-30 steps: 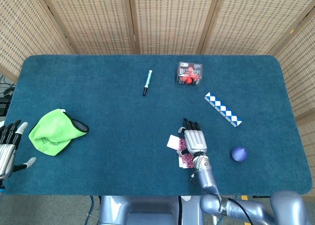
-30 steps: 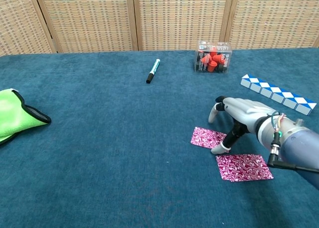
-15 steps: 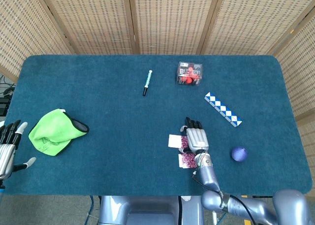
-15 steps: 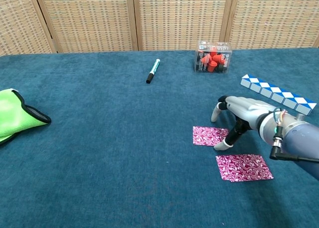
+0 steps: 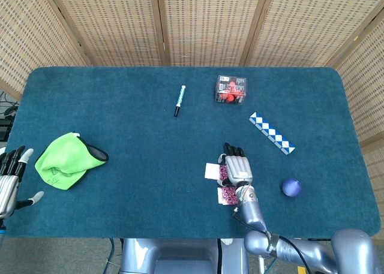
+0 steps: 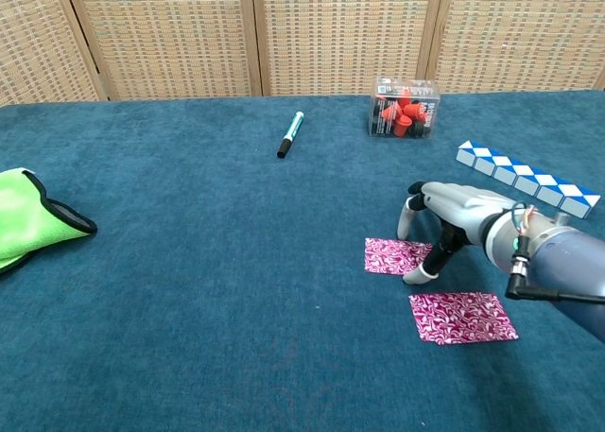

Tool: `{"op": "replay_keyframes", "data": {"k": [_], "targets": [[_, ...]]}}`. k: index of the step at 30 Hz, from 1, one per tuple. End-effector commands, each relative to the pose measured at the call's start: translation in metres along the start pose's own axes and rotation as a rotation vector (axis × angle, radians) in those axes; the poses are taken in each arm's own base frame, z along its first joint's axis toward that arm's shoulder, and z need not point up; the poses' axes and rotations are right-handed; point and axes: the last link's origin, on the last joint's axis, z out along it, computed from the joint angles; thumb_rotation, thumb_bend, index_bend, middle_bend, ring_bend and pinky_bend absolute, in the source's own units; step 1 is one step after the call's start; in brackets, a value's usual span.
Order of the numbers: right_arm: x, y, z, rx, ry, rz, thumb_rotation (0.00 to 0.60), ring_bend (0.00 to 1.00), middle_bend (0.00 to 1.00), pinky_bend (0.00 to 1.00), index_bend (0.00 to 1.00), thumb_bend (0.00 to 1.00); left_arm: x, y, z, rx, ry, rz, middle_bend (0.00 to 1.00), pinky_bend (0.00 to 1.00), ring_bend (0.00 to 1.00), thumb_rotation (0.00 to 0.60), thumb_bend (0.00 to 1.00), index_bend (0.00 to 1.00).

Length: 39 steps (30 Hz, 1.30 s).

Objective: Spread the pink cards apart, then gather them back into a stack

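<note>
Two pink patterned cards lie apart on the blue cloth. The far card (image 6: pixel 395 256) (image 5: pixel 213 171) lies flat, and the near card (image 6: pixel 462 317) (image 5: pixel 227 195) is closer to the table's front edge. My right hand (image 6: pixel 452 224) (image 5: pixel 238 169) arches over the far card's right end, fingers spread, with one fingertip (image 6: pixel 413 278) down at that card's edge. Nothing is held in it. My left hand (image 5: pixel 11 179) hovers off the table's left front corner, fingers apart and empty; the chest view does not show it.
A green cloth (image 5: pixel 66 159) lies at the left. A marker (image 5: pixel 179 100) and a clear box of red pieces (image 5: pixel 230 89) sit toward the back. A blue-white snake puzzle (image 5: pixel 272 132) and a purple ball (image 5: pixel 291 187) lie to the right.
The far card slid slightly away from the near one and turned squarer under my right hand's fingertips. The left hand has not moved.
</note>
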Motion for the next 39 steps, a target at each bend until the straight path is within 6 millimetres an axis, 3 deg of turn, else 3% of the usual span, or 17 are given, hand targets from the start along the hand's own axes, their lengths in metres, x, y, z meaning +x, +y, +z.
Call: {"op": "replay_keyframes", "data": {"k": [1,14,27,39], "targets": [[-0.001,-0.001,-0.001,0.009,0.009,-0.002,0.6,0.0,0.0,0.0,0.43,0.26,0.0,0.0,0.0,0.0,0.0,0.0,0.0,0.0,0.0,0.6,0.0,0.0],[-0.002,-0.001,-0.001,0.013,0.006,-0.003,0.6,0.0,0.0,0.0,0.46,0.26,0.0,0.0,0.0,-0.001,0.001,0.0,0.0,0.0,0.0,0.6,0.0,0.0],[0.01,-0.001,-0.009,0.043,0.025,0.003,0.6,0.0,0.0,0.0,0.46,0.26,0.0,0.0,0.0,0.0,0.0,0.003,0.0,0.0,0.0,0.6,0.0,0.0],[0.025,0.021,-0.051,0.181,0.059,-0.107,0.6,0.0,0.0,0.0,0.46,0.26,0.0,0.001,0.0,0.003,-0.004,0.005,0.0,0.0,0.0,0.6,0.0,0.0]]}}
